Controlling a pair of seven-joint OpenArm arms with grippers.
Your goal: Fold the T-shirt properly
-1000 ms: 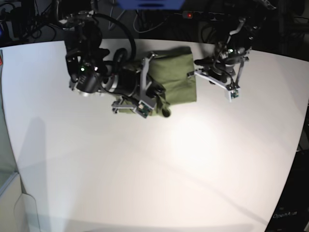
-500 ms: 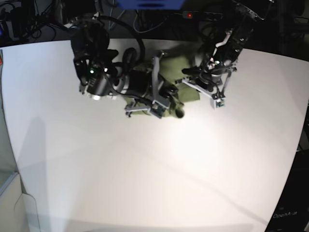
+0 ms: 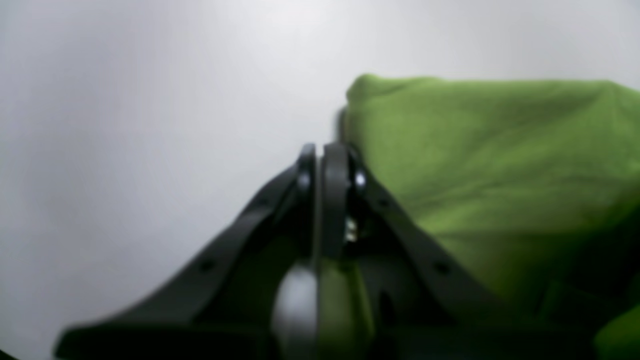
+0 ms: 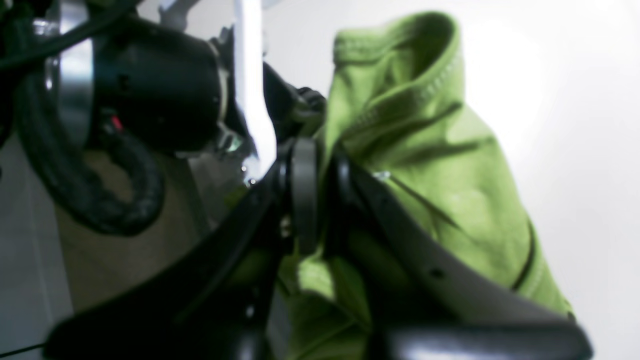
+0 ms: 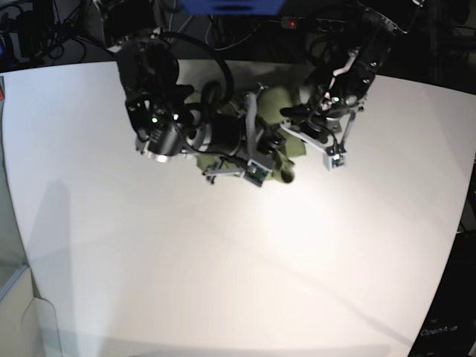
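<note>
Now pinching cloth: right gripper (image 4: pixel 312 150) clamped on a bunched, hemmed edge of the shirt (image 4: pixel 425 165), lifted clear of the table (image 4: pixel 590 100). Left gripper (image 3: pixel 325 155) pressed narrow too, tips just beside the shirt's near corner; cannot tell whether any fabric sits between them. From the base view, mostly hidden under both arms at the table's far middle. Probably mid-fold, carrying one edge across. Best done slowly: keep both ends level, hold the cloth taut, lay hem onto hem, then smooth flat before letting go.
</note>
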